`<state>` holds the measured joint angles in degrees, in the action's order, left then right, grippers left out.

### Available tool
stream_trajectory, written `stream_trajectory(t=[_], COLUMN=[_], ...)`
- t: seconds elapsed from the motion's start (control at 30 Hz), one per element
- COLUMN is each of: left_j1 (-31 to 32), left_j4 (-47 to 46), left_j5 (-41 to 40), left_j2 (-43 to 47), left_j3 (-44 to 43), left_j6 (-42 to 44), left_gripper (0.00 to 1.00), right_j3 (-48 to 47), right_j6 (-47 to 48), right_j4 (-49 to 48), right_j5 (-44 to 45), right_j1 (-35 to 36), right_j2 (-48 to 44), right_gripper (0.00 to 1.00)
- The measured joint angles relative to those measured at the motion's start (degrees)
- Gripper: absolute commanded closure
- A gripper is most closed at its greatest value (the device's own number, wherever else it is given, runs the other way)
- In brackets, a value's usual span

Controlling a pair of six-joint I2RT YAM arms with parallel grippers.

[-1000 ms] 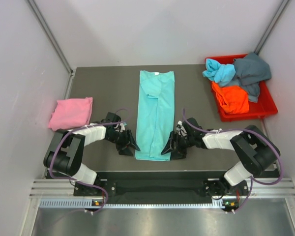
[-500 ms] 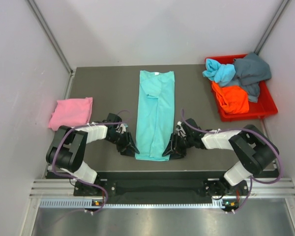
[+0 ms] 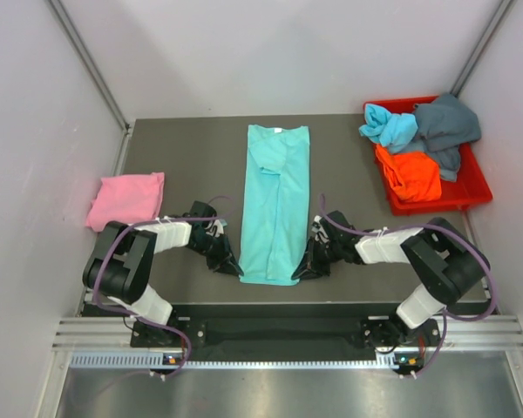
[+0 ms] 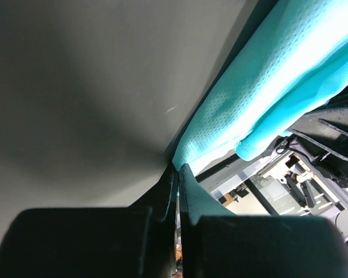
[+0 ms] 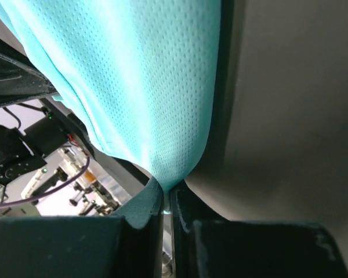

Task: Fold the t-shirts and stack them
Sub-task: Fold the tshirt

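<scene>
Teal cloth t-shirt (image 3: pixel 276 205) lies in the top view as a long narrow strip down the middle of the dark grey table (image 3: pixel 192 157), collar at the far end and hem near the arms; the left gripper (image 3: pixel 233 266) sits low at the hem's left corner and the right gripper (image 3: pixel 303 272) at its right corner; a folded pink t-shirt (image 3: pixel 126 199) rests well apart at the table's left edge; at the far right a red plastic bin (image 3: pixel 472 190) holds a crumpled light blue t-shirt (image 3: pixel 388 126), an orange t-shirt (image 3: pixel 410 174) and a dark grey-blue t-shirt (image 3: pixel 446 126), the last spilling over the bin's rim. From the left wrist, the black fingers are pressed together with the teal corner pinched at their tips; the cloth lifts off the table toward the upper right. From the right wrist, the fingers are likewise clamped on a bunched point of the dotted teal knit; bare table lies to the right, cables and arm frame to the left.
</scene>
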<state>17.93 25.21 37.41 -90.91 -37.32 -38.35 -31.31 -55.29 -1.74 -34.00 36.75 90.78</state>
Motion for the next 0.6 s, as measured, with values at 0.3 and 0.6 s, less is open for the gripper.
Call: stream_trajectory(t=[0.3, 0.6], left_j1=[0.13, 0.44], left_j4=[0.94, 2.93], left_j5=[-0.26, -1.07], left_j2=[2.21, 4.66], left_j3=[-0.90, -9.57], left_j6=[1.11, 3.56], left_gripper=[1.00, 1.00], right_j3=[-0.46, -9.27], right_j6=[2.08, 9.33], right_j4=[3.39, 12.04], right_j5=[2.29, 5.11], right_j1=[0.00, -1.97], right_j2=[-2.32, -7.89], right_gripper=[1.00, 1.00])
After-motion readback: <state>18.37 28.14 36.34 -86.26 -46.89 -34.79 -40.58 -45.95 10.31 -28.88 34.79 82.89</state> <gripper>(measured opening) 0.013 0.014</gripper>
